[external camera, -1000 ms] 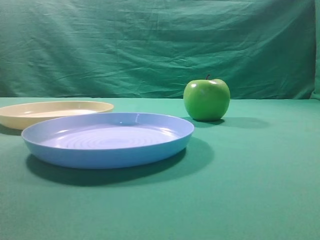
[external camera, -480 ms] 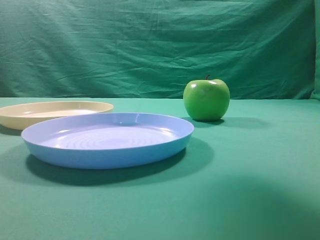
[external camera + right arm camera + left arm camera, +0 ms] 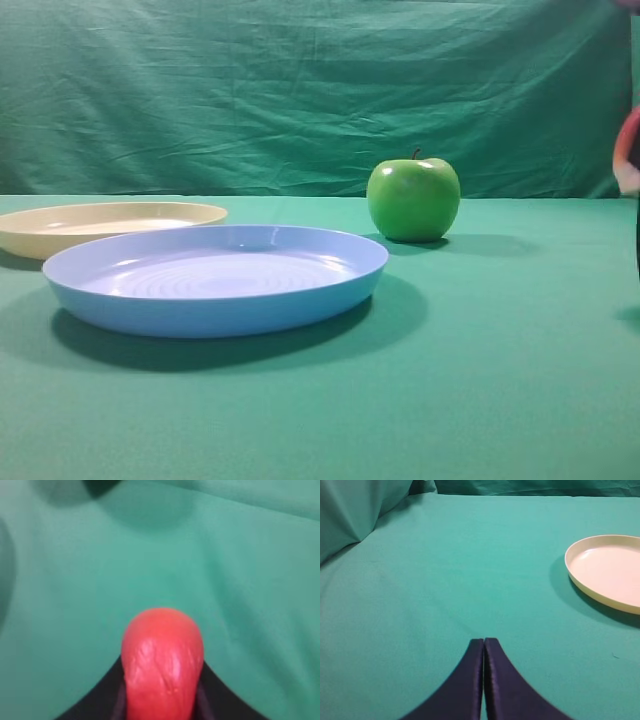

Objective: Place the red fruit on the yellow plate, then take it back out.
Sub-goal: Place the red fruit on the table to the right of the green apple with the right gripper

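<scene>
red fruit (image 3: 162,660) between right gripper (image 3: 162,700) fingers

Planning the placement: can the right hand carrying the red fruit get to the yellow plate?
Probably yes, though across the table: the right hand grips the red fruit, and the yellow plate lies bare behind the blue plate.

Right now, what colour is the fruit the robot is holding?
Bright red-orange; the red fruit shows best in the right wrist view, between the right gripper fingers.
</scene>
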Available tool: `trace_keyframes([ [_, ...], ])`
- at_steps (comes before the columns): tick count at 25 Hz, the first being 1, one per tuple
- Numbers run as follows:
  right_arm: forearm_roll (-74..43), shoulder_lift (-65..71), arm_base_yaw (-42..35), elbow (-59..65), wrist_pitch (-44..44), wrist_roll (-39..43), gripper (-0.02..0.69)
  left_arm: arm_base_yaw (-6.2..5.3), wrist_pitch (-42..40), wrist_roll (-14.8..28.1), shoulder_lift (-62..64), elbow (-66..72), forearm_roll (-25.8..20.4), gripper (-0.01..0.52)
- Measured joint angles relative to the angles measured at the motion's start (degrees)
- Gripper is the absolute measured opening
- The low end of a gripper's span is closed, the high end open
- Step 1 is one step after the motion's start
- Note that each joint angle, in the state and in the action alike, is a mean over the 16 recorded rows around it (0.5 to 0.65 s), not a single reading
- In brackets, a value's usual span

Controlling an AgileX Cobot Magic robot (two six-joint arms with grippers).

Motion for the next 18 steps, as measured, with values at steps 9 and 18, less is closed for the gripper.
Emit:
trace_keyframes([
  [9, 0.03, 2.15, -0.97, -0.73, -1.68, 0.10, 0.454, 0.00, 0.00, 0.00, 0.00, 0.00, 0.00, 0.000],
  [18, 0.04, -2.63, -1.00, -9.36, 10.64, 0.10, 0.530, 0.00, 0.00, 0.00, 0.00, 0.00, 0.00, 0.000],
])
